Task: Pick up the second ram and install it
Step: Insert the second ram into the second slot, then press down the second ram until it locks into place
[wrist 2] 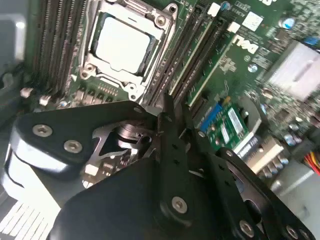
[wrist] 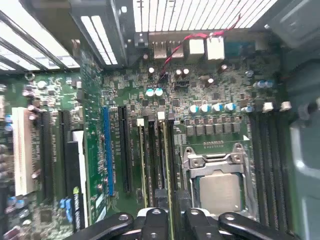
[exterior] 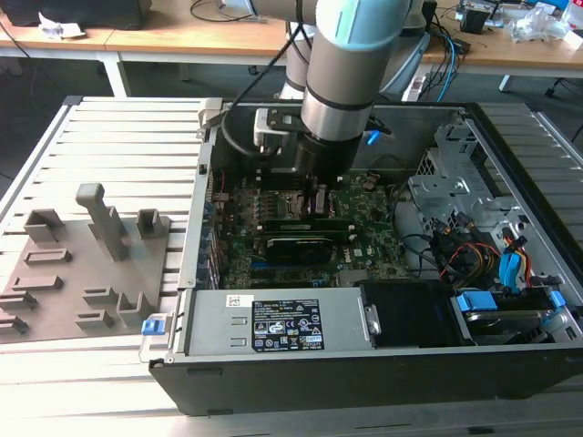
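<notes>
In the first wrist view, the second ram shows edge-on as a thin pale-green line along one of the memory slots, and it runs straight in between the tips of the gripper. The fingers are drawn nearly together with only a narrow gap, and I judge them to be part open, not clamped on the stick's two faces. A squeeze across the thin board would keep it upright and in line with its slot while it is pressed down.

Just to one side of the tool lies the processor socket, its metal frame closed over the chip. On the tool's other side a neighbouring slot carries a similar pale edge, possibly a stick already seated, though you cannot be sure of that.

In the second wrist view one finger stands directly over the slot bank beside the socket. In the exterior view the gripper reaches low into the open computer case, close above the motherboard. The grey fixture plate sits well away from the tool, outside the case.

You cannot see the stick's lower edge or the slot latches near the fingers, as the gripper body covers them. So whether the stick is fully seated stays unclear.
</notes>
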Robot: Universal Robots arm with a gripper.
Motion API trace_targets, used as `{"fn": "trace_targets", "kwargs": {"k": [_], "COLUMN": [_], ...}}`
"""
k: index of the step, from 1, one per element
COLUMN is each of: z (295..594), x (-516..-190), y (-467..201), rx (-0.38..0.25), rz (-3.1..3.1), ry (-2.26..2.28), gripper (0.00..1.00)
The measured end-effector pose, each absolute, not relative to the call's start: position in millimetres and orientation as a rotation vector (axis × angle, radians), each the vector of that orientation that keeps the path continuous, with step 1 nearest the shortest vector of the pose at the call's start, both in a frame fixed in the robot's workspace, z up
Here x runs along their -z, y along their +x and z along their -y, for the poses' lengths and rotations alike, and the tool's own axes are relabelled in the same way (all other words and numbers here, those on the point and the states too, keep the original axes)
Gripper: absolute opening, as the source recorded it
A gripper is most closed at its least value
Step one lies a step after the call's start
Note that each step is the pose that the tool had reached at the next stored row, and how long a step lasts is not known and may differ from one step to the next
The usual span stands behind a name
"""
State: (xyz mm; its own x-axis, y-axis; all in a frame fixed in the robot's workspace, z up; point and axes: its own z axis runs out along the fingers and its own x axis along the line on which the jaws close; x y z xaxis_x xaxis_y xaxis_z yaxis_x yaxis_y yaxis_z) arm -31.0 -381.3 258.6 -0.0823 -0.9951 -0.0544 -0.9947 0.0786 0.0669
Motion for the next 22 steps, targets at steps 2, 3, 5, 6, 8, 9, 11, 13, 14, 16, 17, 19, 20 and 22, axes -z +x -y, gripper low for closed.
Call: {"fn": "trace_targets", "kwargs": {"k": [2,3,5,6,8,9,11,13,14,16,17,19,20,22], "z": [375.3,373.5,372.6,372.6,372.6,372.6,372.6,372.6,372.6,372.6,372.6,372.6,372.6,372.6], "x": [-279.6,-286.3,-290.9,-290.9,-291.1,-291.1,-291.1,-291.2,-291.2,-291.0,-290.1,-282.3,-280.3,-274.1], "y": [-31.0,-31.0,-30.9,-30.9,-31.0,-31.0,-31.0,-31.0,-31.0,-28.7,-25.1,-7.0,-5.2,-1.5], "rx": [0.115,0.112,0.11,0.11,0.11,0.11,0.111,0.111,0.111,0.111,0.111,0.116,0.117,0.118], "rz": [2.296,2.294,2.294,2.294,2.294,2.294,2.294,2.294,2.294,2.294,2.294,2.291,2.291,2.291], "ry": [2.117,2.115,2.115,2.115,2.115,2.115,2.115,2.115,2.115,2.115,2.115,2.112,2.112,2.111], "gripper": [0.22,0.11,0.11,0.11,0.11,0.11,0.11,0.11,0.11,0.11,0.11,0.11,0.11,0.11]}}
